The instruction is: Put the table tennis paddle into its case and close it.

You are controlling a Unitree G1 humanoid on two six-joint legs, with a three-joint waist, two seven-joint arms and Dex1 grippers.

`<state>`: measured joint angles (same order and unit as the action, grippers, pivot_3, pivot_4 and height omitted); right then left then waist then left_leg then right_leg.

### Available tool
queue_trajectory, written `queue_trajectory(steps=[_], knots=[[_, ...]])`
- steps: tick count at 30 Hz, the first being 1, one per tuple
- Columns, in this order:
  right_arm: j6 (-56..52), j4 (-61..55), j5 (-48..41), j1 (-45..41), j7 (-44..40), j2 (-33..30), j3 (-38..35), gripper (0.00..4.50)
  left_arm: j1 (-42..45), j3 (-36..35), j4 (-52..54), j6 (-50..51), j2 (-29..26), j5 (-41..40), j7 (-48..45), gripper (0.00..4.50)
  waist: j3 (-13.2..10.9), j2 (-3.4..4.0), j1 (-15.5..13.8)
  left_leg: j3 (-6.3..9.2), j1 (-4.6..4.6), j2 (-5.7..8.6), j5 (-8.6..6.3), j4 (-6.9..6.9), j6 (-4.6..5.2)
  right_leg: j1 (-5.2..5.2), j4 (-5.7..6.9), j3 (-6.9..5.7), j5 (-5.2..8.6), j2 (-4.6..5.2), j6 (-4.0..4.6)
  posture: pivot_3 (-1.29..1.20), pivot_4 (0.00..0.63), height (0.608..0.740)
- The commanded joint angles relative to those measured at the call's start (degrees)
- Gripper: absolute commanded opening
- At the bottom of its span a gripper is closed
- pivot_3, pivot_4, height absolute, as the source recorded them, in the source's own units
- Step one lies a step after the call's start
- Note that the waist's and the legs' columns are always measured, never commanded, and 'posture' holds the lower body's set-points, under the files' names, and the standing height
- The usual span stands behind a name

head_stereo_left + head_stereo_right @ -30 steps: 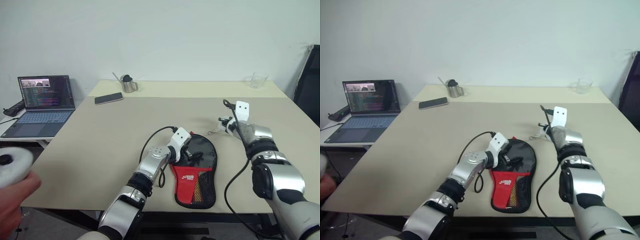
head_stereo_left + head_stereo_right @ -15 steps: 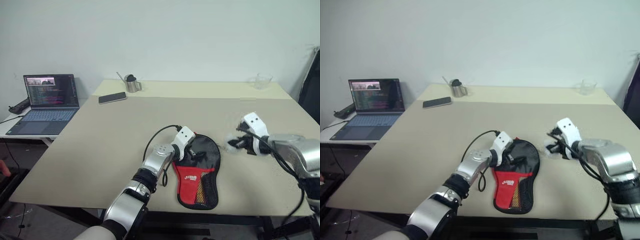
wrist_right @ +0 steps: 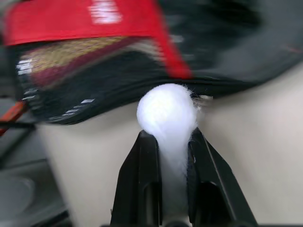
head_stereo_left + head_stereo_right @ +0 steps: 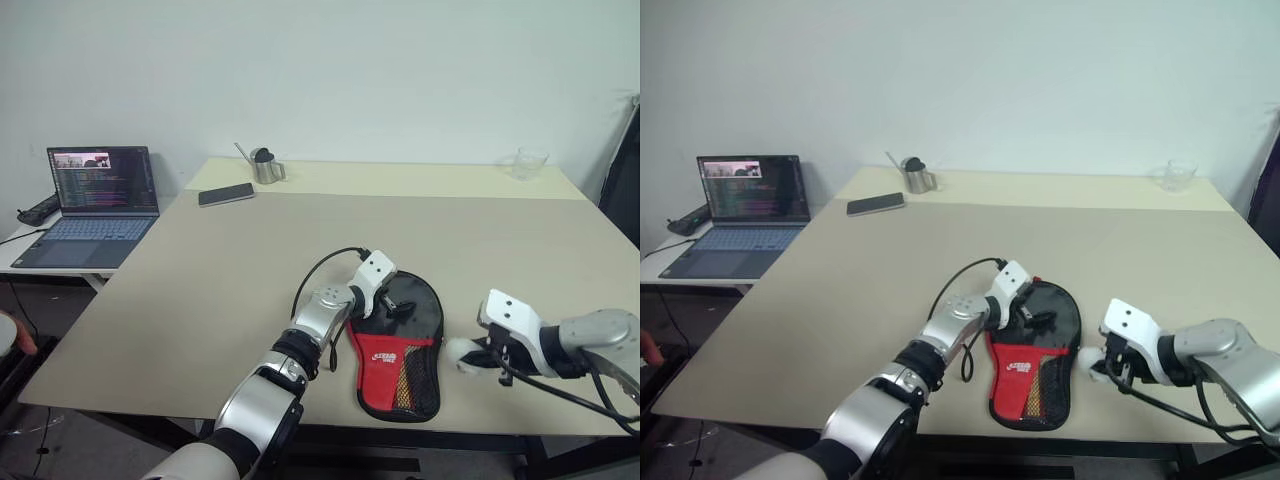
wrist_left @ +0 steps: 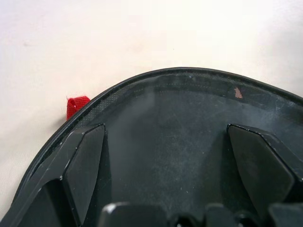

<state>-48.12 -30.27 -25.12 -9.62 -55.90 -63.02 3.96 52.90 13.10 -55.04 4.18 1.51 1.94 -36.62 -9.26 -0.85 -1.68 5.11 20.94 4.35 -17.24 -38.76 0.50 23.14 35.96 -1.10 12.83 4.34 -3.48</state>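
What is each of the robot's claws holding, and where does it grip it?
The right gripper pinches a white fluffy ball by its lower end. The left gripper, open over the case, holds nothing.

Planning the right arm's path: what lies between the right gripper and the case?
In the left eye view, a white fluffy ball separates the case from the right gripper, which is shut on it.

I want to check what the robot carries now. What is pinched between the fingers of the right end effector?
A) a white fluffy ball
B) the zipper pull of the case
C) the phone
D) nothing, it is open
A: in the right wrist view the two black fingers of the right end effector are closed on a white fluffy ball, beside the case.
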Motion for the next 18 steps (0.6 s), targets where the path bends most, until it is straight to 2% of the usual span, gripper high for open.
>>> queue_trajectory(steps=[1, 5, 10, 18], knots=[[1.0, -4.9, -4.9, 3.8, -5.8, -2.2, -3.4, 0.23, -1.5, 1.6, -5.6, 1.6, 0.1, 3.2, 1.5, 4.5, 0.0, -0.05, -0.1, 0.01, 0.0, 0.0, -0.01, 0.0, 0.0, -0.01, 0.0, -0.01, 0.0, 0.0, -0.01, 0.0, 0.15, 0.74], [1.6, -7.1, -7.6, 8.2, -8.8, -3.3, -5.0, 0.23, -0.8, 1.5, -7.1, 1.5, 0.4, 3.8, 2.2, 4.5, 0.0, -0.17, -0.3, 0.03, 0.01, 0.01, -0.05, -0.01, 0.02, -0.04, -0.04, -0.03, 0.01, 0.04, -0.02, 0.0, 0.15, 0.74], [-0.4, -8.3, -12.1, 10.1, -8.2, -0.8, -5.2, 0.23, -0.2, 1.3, -8.2, 1.3, 0.6, 3.8, 2.6, 4.5, 0.0, -0.29, -0.2, 0.03, -0.01, -0.01, -0.07, -0.01, 0.03, -0.05, -0.04, -0.03, 0.01, 0.06, -0.02, 0.0, 0.15, 0.74], [-1.2, -11.7, -15.5, 15.6, -8.1, -0.9, -6.1, 0.23, 0.1, 1.6, -9.1, 1.1, 0.7, 4.2, 2.7, 4.5, 0.0, -0.35, -0.3, 0.05, -0.01, -0.01, -0.08, -0.01, 0.04, -0.06, -0.04, -0.05, 0.01, 0.07, -0.02, 0.0, 0.15, 0.74]])
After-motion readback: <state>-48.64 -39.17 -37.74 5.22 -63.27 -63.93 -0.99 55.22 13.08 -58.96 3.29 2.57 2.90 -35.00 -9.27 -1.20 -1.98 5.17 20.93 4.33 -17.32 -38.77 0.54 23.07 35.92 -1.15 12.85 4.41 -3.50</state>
